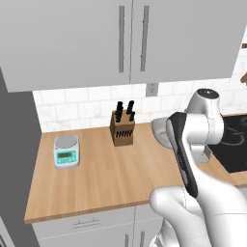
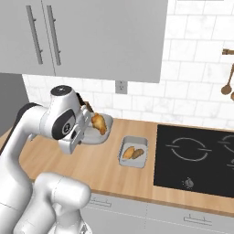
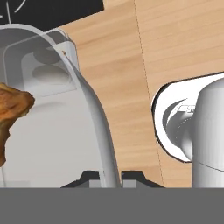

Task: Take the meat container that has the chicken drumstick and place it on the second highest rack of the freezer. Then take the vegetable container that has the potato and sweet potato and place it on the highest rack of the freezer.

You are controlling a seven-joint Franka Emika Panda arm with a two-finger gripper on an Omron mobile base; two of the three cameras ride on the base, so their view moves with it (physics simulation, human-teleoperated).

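White rounded arm [image 1: 202, 193], dark joint bands, grey-capped joint; small dark fingertips [image 3: 133, 177].

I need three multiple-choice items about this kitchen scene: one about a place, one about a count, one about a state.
1. Where is the tray with the two tubers?
A. on the counter left of the cooktop
B. on the cooktop
C. in the gripper

2. How many tubers lie in it?
A. one
B. two
C. four

3. The gripper is:
A. wide open
B. shut on nothing
C. shut on the meat container's rim

Answers:
1 A: it rests on wood beside the black glass.
2 B: two ovals show.
3 C: the fingertips pinch the rim; the drumstick rides lifted.
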